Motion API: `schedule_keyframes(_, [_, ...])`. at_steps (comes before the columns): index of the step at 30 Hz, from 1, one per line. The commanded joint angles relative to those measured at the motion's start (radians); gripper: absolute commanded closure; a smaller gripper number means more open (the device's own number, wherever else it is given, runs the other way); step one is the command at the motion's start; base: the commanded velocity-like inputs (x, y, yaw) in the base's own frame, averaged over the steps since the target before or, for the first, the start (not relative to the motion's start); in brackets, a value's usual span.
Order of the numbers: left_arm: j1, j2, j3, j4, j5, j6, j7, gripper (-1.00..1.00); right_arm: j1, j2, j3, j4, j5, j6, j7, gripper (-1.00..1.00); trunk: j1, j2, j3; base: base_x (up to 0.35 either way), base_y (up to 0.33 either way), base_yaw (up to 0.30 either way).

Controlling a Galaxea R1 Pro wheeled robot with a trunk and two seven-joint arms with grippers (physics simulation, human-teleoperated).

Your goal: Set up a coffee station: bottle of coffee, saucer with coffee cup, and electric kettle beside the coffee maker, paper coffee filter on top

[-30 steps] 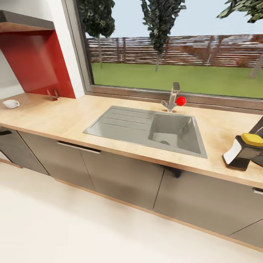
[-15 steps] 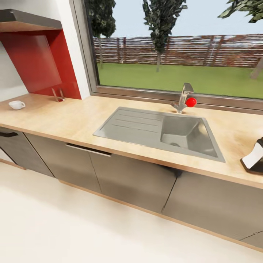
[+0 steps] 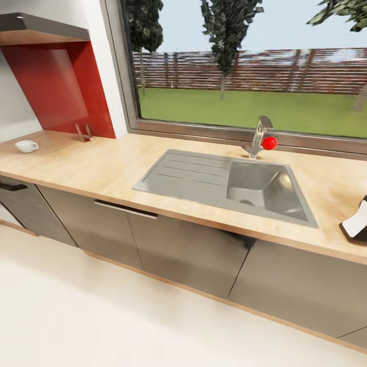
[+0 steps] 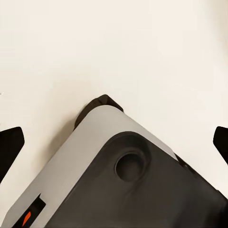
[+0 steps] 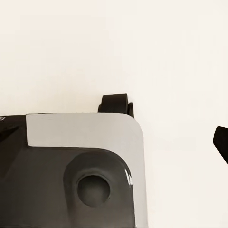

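The kitchen countertop [image 3: 102,168] runs across the head view. A small white coffee cup [image 3: 25,146] stands on it at the far left. At the right edge, the dark bottle of coffee [image 3: 355,224] with its white label is cut off by the frame. The kitchen shelf [image 3: 41,25] hangs above the red backsplash at top left. My left gripper [image 4: 114,142] is open, with its black fingertips [image 4: 9,147] spread wide over the robot's base. One black fingertip [image 5: 221,142] of the right gripper shows far out to the side. The coffee maker, paper coffee filter, saucer and electric kettle are out of view.
A steel sink [image 3: 224,183] with a drainboard is set into the middle of the counter. A tap with a red knob [image 3: 269,142] stands behind it under the window. A small metal stand [image 3: 84,133] sits by the backsplash. Grey cabinet fronts [image 3: 178,250] stand above cream floor.
The camera has turned left, so the whole scene has drifted right in the picture. The bottle has slid almost out at the right edge, and the arm beside it has left the frame.
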State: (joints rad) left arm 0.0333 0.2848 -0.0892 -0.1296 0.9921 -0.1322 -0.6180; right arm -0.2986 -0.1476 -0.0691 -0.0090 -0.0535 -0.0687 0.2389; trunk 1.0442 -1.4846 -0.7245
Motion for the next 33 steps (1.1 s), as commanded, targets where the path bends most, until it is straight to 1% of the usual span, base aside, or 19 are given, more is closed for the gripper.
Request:
schedule_keyframes(1, [0.000, 0.000, -0.009, -0.001, 0.005, -0.006, 0.000, -1.00, 0.000, 0.002, -0.006, 0.000, -0.004, -0.002, 0.006, -1.00, 0.000, 0.000, -0.001, 0.000, 0.000, 0.204])
schedule_keyframes(16, [0.000, -0.002, -0.014, -0.002, 0.006, -0.010, 0.000, -1.00, 0.000, 0.004, -0.001, -0.005, 0.003, -0.006, 0.005, -1.00, 0.000, 0.000, -0.001, 0.000, 0.000, 0.260])
schedule_keyframes(19, [0.000, -0.008, -0.017, -0.004, 0.006, -0.009, 0.000, -1.00, 0.000, 0.004, -0.003, -0.005, 0.003, -0.035, 0.005, -1.00, 0.000, 0.000, -0.001, 0.000, 0.000, 0.272])
schedule_keyframes(22, [0.000, -0.010, -0.007, -0.005, 0.006, -0.006, 0.000, -1.00, 0.000, 0.004, -0.005, -0.005, 0.003, -0.054, 0.005, -1.00, 0.000, 0.000, -0.001, 0.000, 0.000, 0.272])
schedule_keyframes(23, [0.000, -0.010, -0.001, -0.005, 0.006, -0.006, 0.000, -1.00, 0.000, 0.004, -0.005, -0.005, 0.003, -0.056, 0.005, -1.00, 0.000, 0.000, -0.001, 0.000, 0.000, 0.272])
schedule_keyframes(26, [0.000, -0.011, 0.038, -0.005, 0.006, -0.005, 0.000, -1.00, -0.001, 0.005, -0.006, -0.006, 0.002, -0.062, 0.006, -1.00, 0.000, 0.000, -0.001, 0.000, 0.000, 0.272])
schedule_keyframes(27, [0.000, -0.011, 0.064, -0.005, 0.006, -0.005, -0.001, -1.00, -0.001, 0.006, -0.006, -0.010, 0.001, -0.064, 0.006, -1.00, 0.000, 0.000, -0.001, 0.000, 0.000, 0.272])
schedule_keyframes(28, [0.000, -0.012, 0.097, -0.005, 0.006, -0.005, -0.003, -1.00, -0.002, 0.006, -0.007, -0.021, 0.001, -0.065, 0.006, -1.00, 0.000, 0.000, -0.001, 0.000, 0.000, 0.272])
schedule_keyframes(29, [0.000, -0.012, 0.111, -0.005, 0.006, -0.006, -0.005, -1.00, -0.002, 0.007, -0.007, -0.030, 0.000, -0.066, 0.006, -1.00, 0.000, 0.000, -0.001, 0.000, 0.000, 0.272])
schedule_keyframes(31, [0.000, -0.013, 0.122, -0.004, 0.006, -0.008, -0.008, -1.00, -0.002, 0.007, -0.006, -0.038, 0.001, -0.067, 0.006, -1.00, 0.000, 0.000, -0.001, 0.000, 0.000, 0.272])
schedule_keyframes(33, [0.000, -0.014, 0.125, -0.004, 0.006, -0.009, -0.009, -1.00, -0.002, 0.007, -0.005, -0.042, 0.001, -0.068, 0.005, -1.00, 0.000, 0.000, -0.001, 0.000, 0.000, 0.272])
